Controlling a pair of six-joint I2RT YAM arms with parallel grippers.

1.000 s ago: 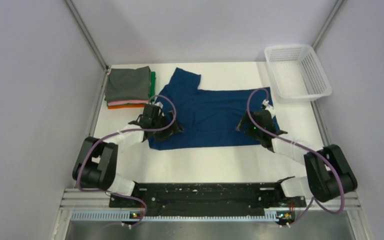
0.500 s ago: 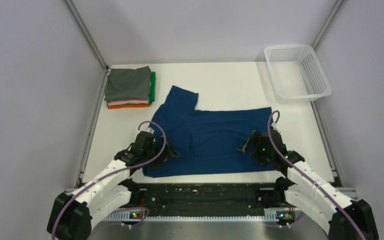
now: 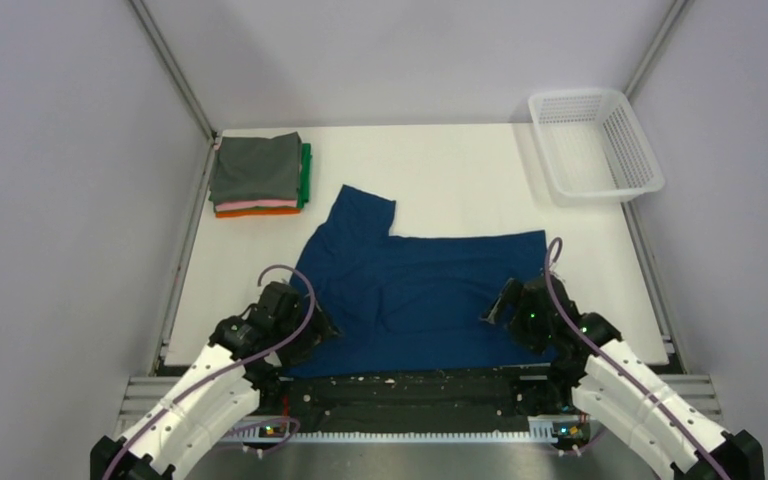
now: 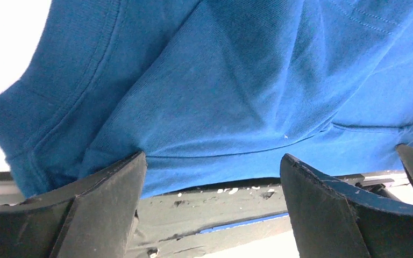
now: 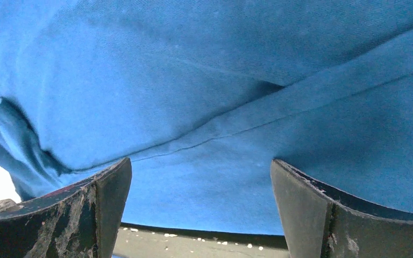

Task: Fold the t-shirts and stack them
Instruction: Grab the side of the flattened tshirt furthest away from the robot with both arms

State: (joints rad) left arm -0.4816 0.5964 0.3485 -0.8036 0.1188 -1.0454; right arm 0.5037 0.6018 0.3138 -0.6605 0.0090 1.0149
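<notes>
Lying flat on the worktop (image 3: 460, 170), long side running left to right, the navy t-shirt (image 3: 430, 290) has its near hem just behind both wide-open, empty jaws, the left jaws at its left corner, the right jaws at its right.

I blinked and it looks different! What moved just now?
The left arm and right arm pulled back toward their bases, and the navy t-shirt slid with them to the near edge of the table. Their fingers stayed wide open. The folded stack and white basket did not move.
</notes>
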